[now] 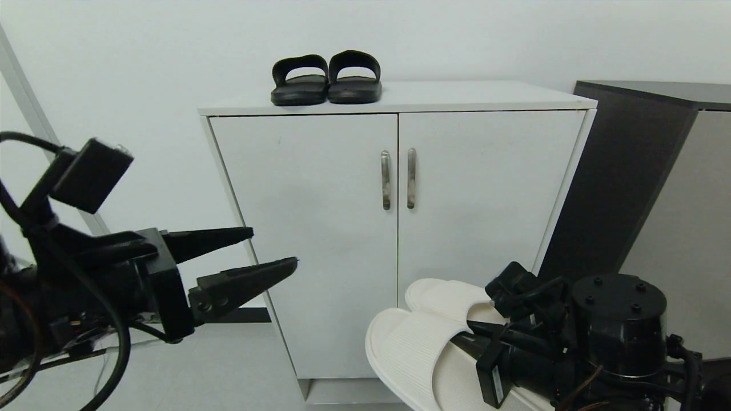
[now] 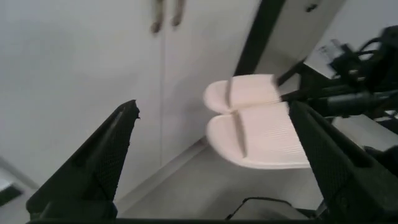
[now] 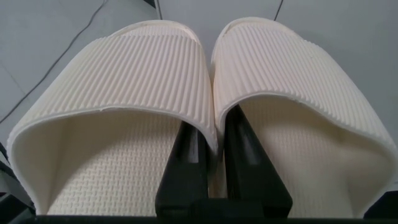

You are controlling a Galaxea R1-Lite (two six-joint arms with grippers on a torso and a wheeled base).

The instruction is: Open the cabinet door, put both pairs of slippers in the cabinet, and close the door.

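the left gripper (image 1: 274, 246) hangs empty with its two fingers spread apart, in front of the white cabinet (image 1: 320, 274) near its left edge and lower than the handles. the step in hand looks like opening a door. to do it well, the spread fingers should rise to the left handle (image 1: 386, 180), close round that bar alone without catching the right handle (image 1: 411, 178) just beside it, and pull along the door's arc rather than straight back. both doors are shut, so the inside is hidden, and neither pair is in it. the black slippers (image 1: 325, 80) sit side by side on the cabinet's top. the white slippers (image 1: 422, 337) are low before the right door, with the right gripper (image 3: 214, 143) clamped on their adjoining strap edges. they are best held clear of the door's swing.
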